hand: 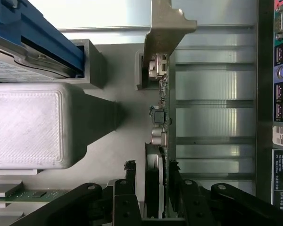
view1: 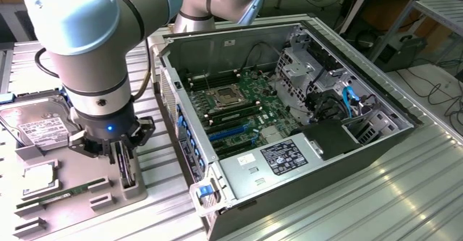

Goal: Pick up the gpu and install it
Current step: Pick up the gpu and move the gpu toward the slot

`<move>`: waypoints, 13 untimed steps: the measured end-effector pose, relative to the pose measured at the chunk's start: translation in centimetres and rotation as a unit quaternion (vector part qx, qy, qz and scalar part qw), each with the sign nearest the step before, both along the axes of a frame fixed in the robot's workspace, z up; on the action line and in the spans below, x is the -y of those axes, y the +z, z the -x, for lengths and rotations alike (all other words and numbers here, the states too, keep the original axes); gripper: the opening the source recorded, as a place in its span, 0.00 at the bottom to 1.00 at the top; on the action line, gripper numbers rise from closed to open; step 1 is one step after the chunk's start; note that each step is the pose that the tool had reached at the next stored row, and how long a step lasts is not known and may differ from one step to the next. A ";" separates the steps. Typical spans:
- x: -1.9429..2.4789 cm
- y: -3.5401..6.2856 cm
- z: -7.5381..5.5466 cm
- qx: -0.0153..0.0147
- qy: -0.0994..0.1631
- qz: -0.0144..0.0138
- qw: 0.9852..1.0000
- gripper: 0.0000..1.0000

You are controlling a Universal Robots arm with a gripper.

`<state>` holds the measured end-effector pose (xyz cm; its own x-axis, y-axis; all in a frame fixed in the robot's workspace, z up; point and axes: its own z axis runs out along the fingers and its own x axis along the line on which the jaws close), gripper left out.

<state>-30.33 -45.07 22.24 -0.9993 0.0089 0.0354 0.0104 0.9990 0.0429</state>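
The gpu [view1: 127, 168] is a thin black card standing on edge in a slot of the grey holder tray [view1: 87, 203], at the exterior view's left of the computer case. My gripper [view1: 124, 153] is lowered over it. In the wrist view the gpu [hand: 163, 108] runs away from me with its pale metal bracket [hand: 166, 28] at the far end. My gripper [hand: 151, 167] straddles the card's near end, with one black fingertip [hand: 129, 165] on each side. The jaws stand close to the card, and a narrow gap still shows on one side.
The open computer case [view1: 361, 160] lies on its side on the ribbed metal table, motherboard [view1: 239, 111] and blue slots [view1: 230, 132] exposed. A hard drive [view1: 36, 124], a processor [view1: 40, 177] and a green memory stick [view1: 65, 193] sit in the tray. The case's rear ports [hand: 280, 94] are beside the card.
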 end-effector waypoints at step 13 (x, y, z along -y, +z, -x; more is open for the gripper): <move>0.01 -0.23 -0.1 0.000 0.000 0.000 1.000 0.39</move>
<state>-30.19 -45.08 22.01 -0.9993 0.0088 0.0357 0.0103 0.9991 0.0422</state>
